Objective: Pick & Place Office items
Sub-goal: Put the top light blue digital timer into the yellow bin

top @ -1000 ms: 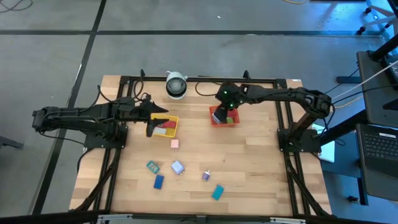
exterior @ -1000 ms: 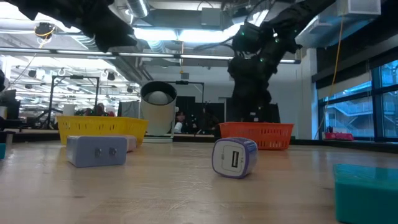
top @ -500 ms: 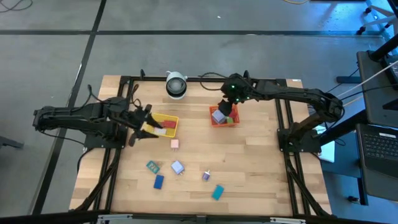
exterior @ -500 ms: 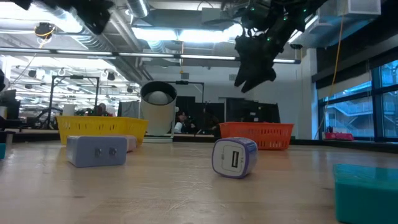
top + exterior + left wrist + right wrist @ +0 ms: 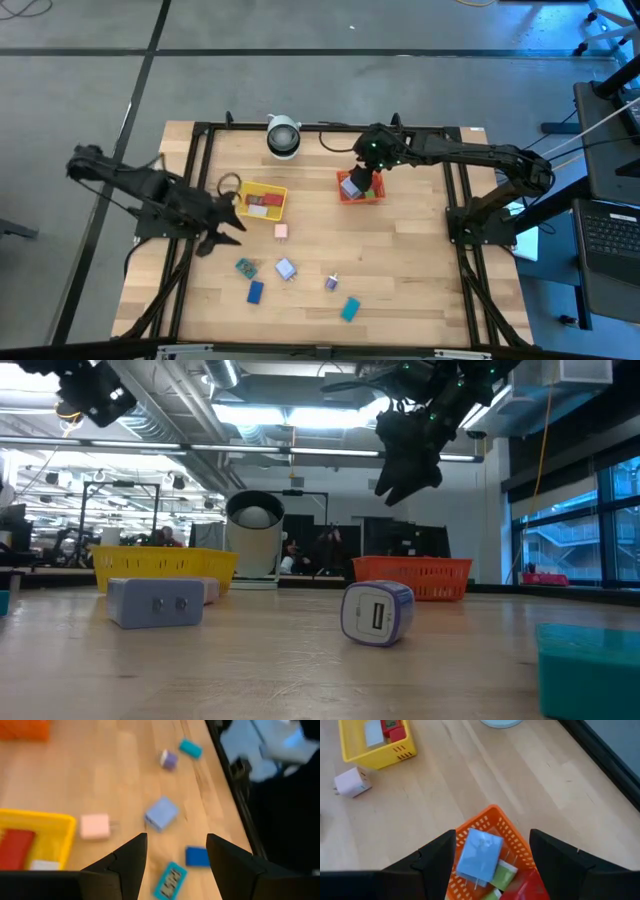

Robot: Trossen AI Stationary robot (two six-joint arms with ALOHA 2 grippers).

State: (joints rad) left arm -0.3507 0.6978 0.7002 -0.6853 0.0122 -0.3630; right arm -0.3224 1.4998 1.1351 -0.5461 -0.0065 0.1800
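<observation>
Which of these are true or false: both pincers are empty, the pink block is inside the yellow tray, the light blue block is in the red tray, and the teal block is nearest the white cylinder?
1. Both the left pincer and the right pincer are open and empty. True.
2. The pink block lies inside the yellow tray. False: it sits on the table just outside that tray.
3. A light blue block rests in the red tray. True.
4. The teal block is the piece nearest the white cylinder. False: it lies at the opposite edge of the table.
</observation>
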